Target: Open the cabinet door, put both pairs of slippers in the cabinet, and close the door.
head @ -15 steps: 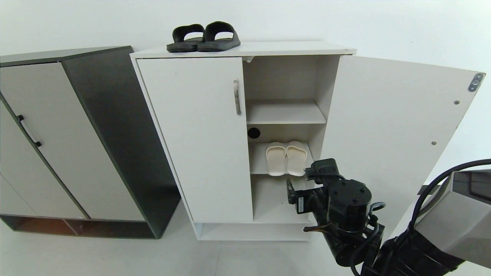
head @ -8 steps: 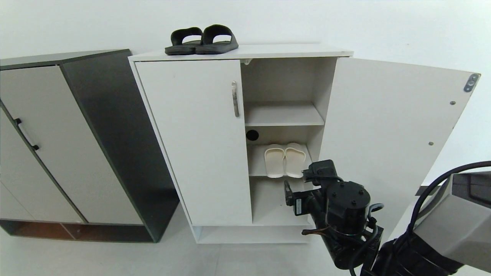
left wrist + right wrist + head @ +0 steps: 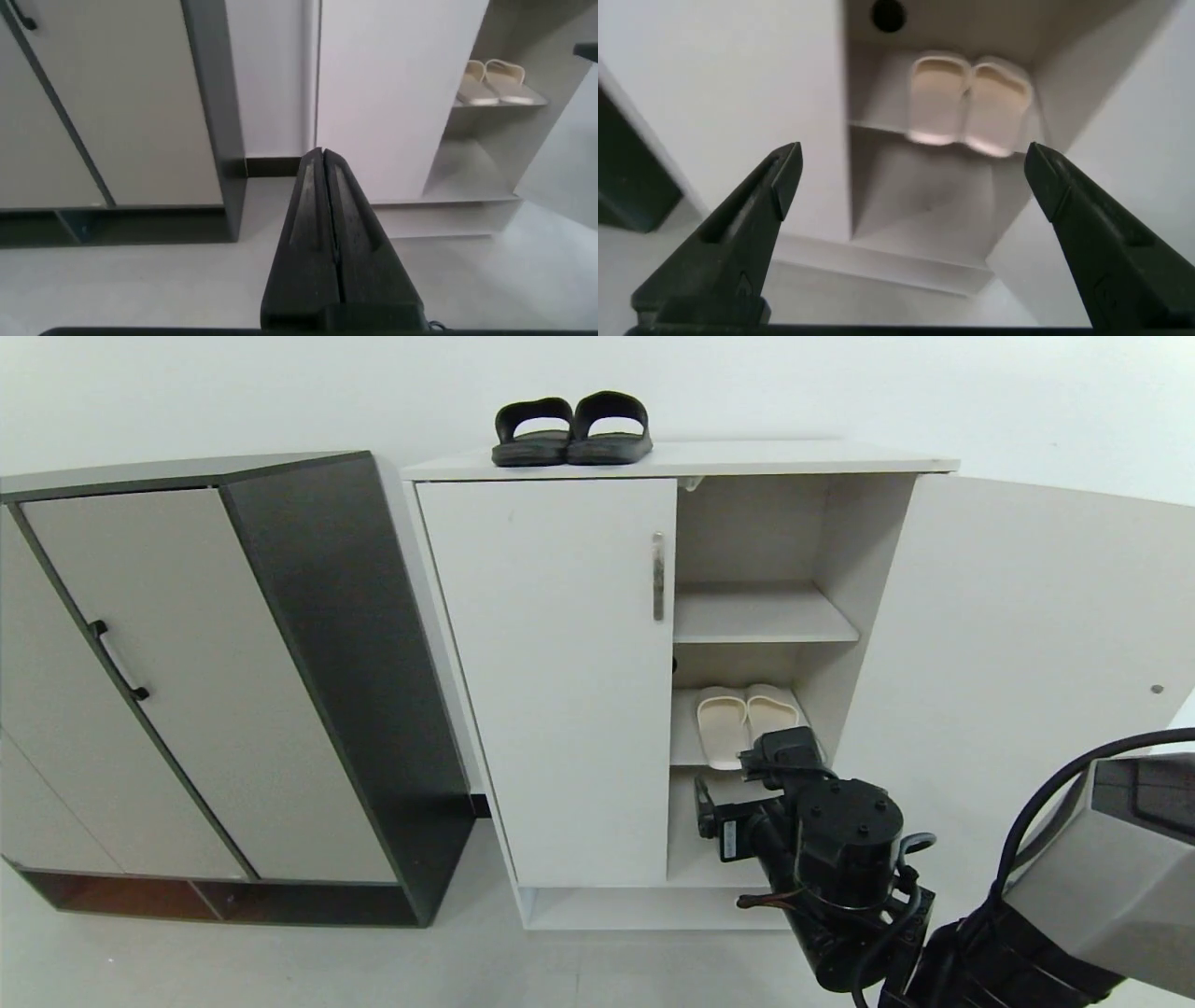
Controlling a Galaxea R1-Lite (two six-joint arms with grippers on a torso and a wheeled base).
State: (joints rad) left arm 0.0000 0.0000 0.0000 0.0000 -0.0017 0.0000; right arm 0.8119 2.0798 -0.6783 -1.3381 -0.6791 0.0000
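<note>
A pair of black slippers (image 3: 570, 428) sits on top of the white cabinet (image 3: 560, 681). The cabinet's left door is closed and its right door (image 3: 1027, 653) is swung wide open. A pair of white slippers (image 3: 747, 724) (image 3: 969, 103) (image 3: 495, 81) lies side by side on the middle shelf inside. My right gripper (image 3: 912, 161) is open and empty, a little in front of the open compartment and below the white slippers. My left gripper (image 3: 323, 161) is shut with nothing in it, low above the floor, facing the gap between the two cabinets.
A dark grey cabinet (image 3: 205, 663) with pale doors stands to the left of the white cabinet, with a gap between them. The upper shelf (image 3: 761, 614) and the bottom compartment (image 3: 695, 859) hold nothing. Bare floor (image 3: 373, 961) runs along the front.
The whole head picture has shifted, with both cabinets now further right, so the camera has moved. The right arm keeps about the same place in the picture. The slippers lie as before.
</note>
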